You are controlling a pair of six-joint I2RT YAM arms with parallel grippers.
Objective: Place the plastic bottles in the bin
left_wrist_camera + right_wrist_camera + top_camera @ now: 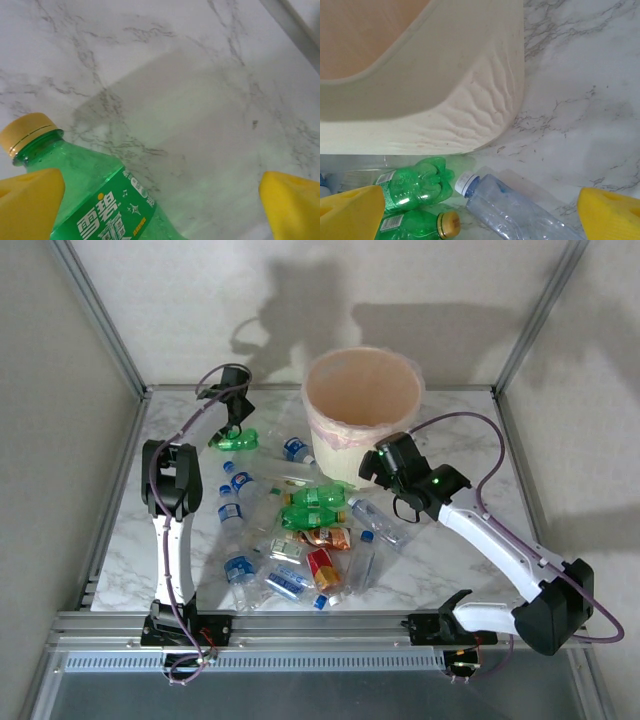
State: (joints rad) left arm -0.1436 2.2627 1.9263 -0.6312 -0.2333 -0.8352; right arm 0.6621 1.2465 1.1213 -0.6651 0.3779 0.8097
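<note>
The left gripper (pixel 160 200) is released, its yellow fingers wide apart; a yellow-capped green bottle (pixel 95 200) lies by the lower-left finger on the marble table (pixel 200 100). The right gripper (pixel 480 210) is released too, above a clear bottle (pixel 515 212) and a pair of green bottles (pixel 415 187), with the bin (pixel 470 115) wall close at upper left. In the top view the other bottles (pixel 300 530) are scattered at centre, just below the bin, and both arms reach up-frame with bent elbows

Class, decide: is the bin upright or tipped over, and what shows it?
Upright: in the top view the bin rests on its base with its open mouth facing up.
</note>
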